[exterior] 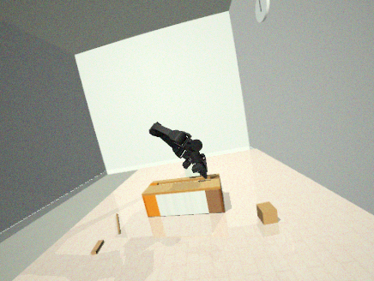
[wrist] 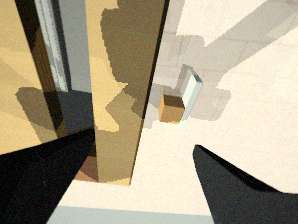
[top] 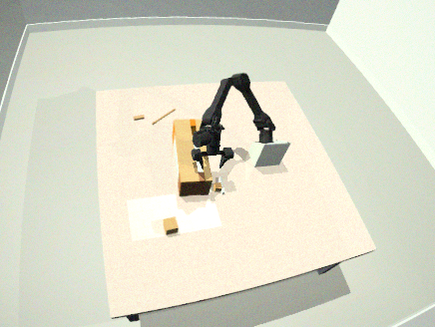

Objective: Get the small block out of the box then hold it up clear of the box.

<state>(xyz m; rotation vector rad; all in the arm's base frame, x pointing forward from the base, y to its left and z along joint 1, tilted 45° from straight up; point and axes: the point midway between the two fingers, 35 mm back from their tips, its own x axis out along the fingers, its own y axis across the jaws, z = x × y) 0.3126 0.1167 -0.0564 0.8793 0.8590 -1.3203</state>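
Box (top: 187, 155) (exterior: 184, 187) (wrist: 120, 167) of tan panels stands nearer the bench's left edge than its right in the top view, while to its right the small block (top: 217, 187) (wrist: 171, 111) appears out on the bench top, just beside the wall. It looks light and stiff, likely wood-like, neither soft nor fragile — apt to skid or turn if one finger lands first. Best hold: two opposite upright sides, low down, minding the pale strip (wrist: 191, 92) close at its right. The gripper (top: 212, 167) (exterior: 205, 176) (wrist: 145, 142) stands wide open, nothing between its fingers. The block itself is squarish, plain orange-tan — lit on its near face, dark brown on another, with crisp edges.
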